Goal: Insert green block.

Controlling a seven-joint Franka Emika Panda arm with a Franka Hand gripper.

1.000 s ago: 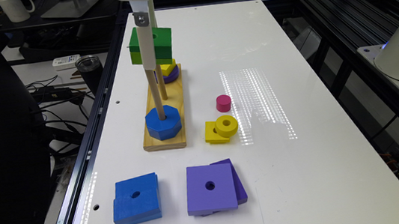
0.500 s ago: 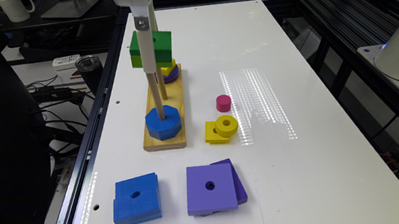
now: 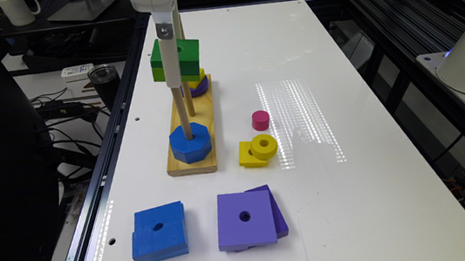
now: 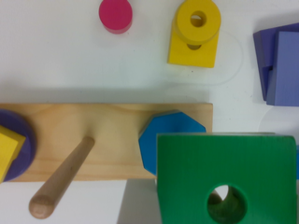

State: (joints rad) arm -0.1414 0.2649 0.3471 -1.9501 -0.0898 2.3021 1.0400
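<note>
Between the tool's (image 3: 173,73) fingers sits the green block (image 3: 182,57), held aloft over the wooden base (image 3: 192,163), a peg tip showing through its centre hole. Directly below it, the blue octagon (image 3: 190,142) rings its peg; farther off, blue square (image 3: 158,231) and purple square (image 3: 245,219) lie on the worktop (image 3: 354,200).

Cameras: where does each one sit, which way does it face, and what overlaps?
Exterior view: raised off the arm, looking down the table at the peg board; arm and gripper show, holding the green block.
Wrist view: on the wrist, facing straight down at the green block and board.
Shared: blue octagon, pink cylinder.
</note>
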